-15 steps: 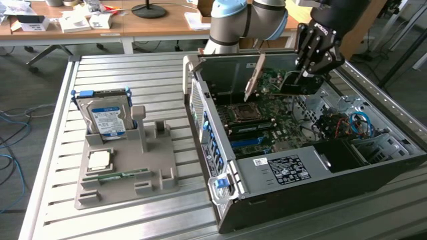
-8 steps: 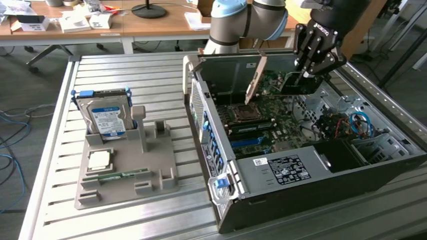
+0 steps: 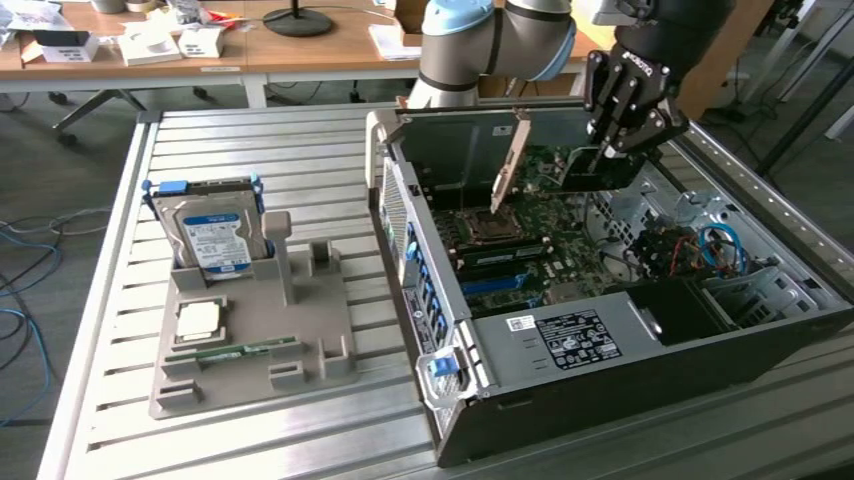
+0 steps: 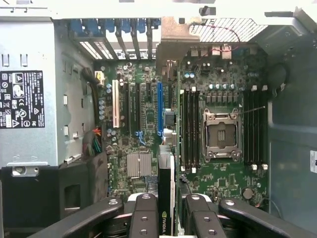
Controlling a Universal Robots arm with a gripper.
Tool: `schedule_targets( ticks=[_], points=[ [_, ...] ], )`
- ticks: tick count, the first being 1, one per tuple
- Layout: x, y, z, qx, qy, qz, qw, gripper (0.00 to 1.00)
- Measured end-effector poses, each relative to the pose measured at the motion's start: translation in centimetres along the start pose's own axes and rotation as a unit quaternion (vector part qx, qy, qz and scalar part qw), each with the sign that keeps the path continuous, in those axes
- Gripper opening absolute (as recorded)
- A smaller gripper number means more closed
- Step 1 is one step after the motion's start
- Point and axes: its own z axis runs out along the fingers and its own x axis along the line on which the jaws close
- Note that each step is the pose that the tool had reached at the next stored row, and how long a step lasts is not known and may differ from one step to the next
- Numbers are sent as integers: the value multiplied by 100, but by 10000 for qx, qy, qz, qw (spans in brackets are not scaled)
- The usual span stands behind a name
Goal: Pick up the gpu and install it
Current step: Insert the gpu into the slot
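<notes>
Arm (image 3: 534,35) reaches in from the far side of the open computer case (image 3: 561,400). Its wrist is angled down over the motherboard (image 4: 218,79).

End effector (image 3: 617,145) (image 4: 166,210): fingers closed narrowly on the gpu (image 3: 594,168) (image 4: 166,186). The card hangs edge-on above the board, near the expansion slots and beside the empty CPU socket (image 4: 221,135). Whether it touches a slot cannot be told.

Writing:
- green logo mark on the card's edge, text reads NVIDIA
- black power-supply label (image 3: 577,338), white print too small to read
- white lettering on the end effector body, illegible
- blue label on the hard drive (image 3: 214,235), which stands upright in a grey holder (image 3: 254,370)

Surface: ribbed metal table (image 3: 267,140). Wooden desks (image 3: 294,50) with boxes stand behind it, and there are cables on the floor at the exterior view's left.
</notes>
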Motion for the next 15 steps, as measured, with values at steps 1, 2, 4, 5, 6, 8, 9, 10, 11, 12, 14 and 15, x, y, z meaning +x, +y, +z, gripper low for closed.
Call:
schedule_targets(
  ticks=[1,2,4,5,6,8,9,10,11,12,14,15],
  points=[
    [1,9,7,30,-3,-5,10000,26],
    [1,18,13,61,-6,-11,10000,26],
    [5,55,81,225,-22,-40,9997,26],
    [6,63,123,225,-22,-27,9997,26],
    [6,68,128,225,-22,-8,9997,26],
    [7,79,138,227,-23,60,9997,26],
    [8,85,142,228,-23,97,9997,26],
    [8,89,145,229,-23,120,9997,26],
    [8,90,145,229,-23,122,9997,26],
    [8,92,151,229,-24,122,9997,26],
    [9,92,174,230,-25,122,9997,26],
    [9,93,185,229,-24,123,9997,26]
  ],
)
